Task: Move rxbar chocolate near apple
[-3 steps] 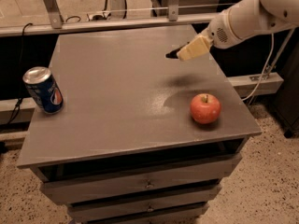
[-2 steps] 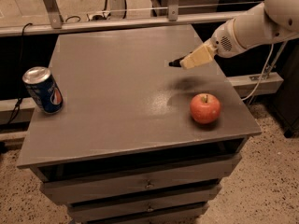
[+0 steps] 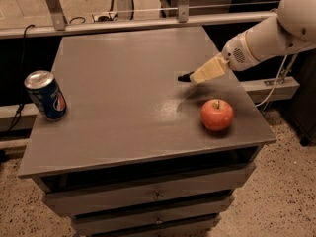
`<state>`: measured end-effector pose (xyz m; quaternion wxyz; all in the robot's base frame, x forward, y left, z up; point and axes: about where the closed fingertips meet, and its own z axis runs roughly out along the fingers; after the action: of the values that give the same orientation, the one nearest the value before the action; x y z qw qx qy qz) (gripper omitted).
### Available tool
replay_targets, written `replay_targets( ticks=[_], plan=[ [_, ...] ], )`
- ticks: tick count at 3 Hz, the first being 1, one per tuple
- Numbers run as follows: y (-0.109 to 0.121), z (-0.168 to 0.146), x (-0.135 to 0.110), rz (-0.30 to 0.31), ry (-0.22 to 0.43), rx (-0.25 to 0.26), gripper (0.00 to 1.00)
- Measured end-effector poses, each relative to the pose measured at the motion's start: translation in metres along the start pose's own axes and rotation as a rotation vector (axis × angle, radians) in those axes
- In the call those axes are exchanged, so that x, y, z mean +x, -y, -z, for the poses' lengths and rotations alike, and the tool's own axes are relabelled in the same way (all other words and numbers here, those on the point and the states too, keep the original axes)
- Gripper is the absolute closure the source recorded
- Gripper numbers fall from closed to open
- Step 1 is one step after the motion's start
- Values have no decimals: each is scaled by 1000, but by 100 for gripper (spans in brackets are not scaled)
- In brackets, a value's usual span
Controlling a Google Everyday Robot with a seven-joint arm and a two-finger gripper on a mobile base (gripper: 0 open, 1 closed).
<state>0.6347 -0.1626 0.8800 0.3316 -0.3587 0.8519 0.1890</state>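
The apple (image 3: 217,114) is red-orange with a short dark stem and sits on the grey table (image 3: 123,83) near its right front corner. My gripper (image 3: 196,76), with cream-coloured fingers, hangs just above the table, up and left of the apple. It is starting to open around the rxbar chocolate (image 3: 183,77). Only the bar's dark end shows, sticking out to the left of the fingers. The bar is held clear of the table top, a short way from the apple.
A blue soda can (image 3: 46,95) stands upright near the table's left edge. The table is a drawer cabinet with drawers (image 3: 157,195) below its front edge. A metal rail (image 3: 148,23) runs behind it. The white arm (image 3: 276,33) reaches in from the upper right.
My gripper has moved down and a little toward the front with the bar in it, closer to the apple. The apple and the can have not moved.
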Motion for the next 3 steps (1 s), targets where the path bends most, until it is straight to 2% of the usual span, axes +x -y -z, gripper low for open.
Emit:
replay_targets(
  ticks=[3],
  plan=[
    [-20,7,20,-23,-79,-77,12]
  ],
)
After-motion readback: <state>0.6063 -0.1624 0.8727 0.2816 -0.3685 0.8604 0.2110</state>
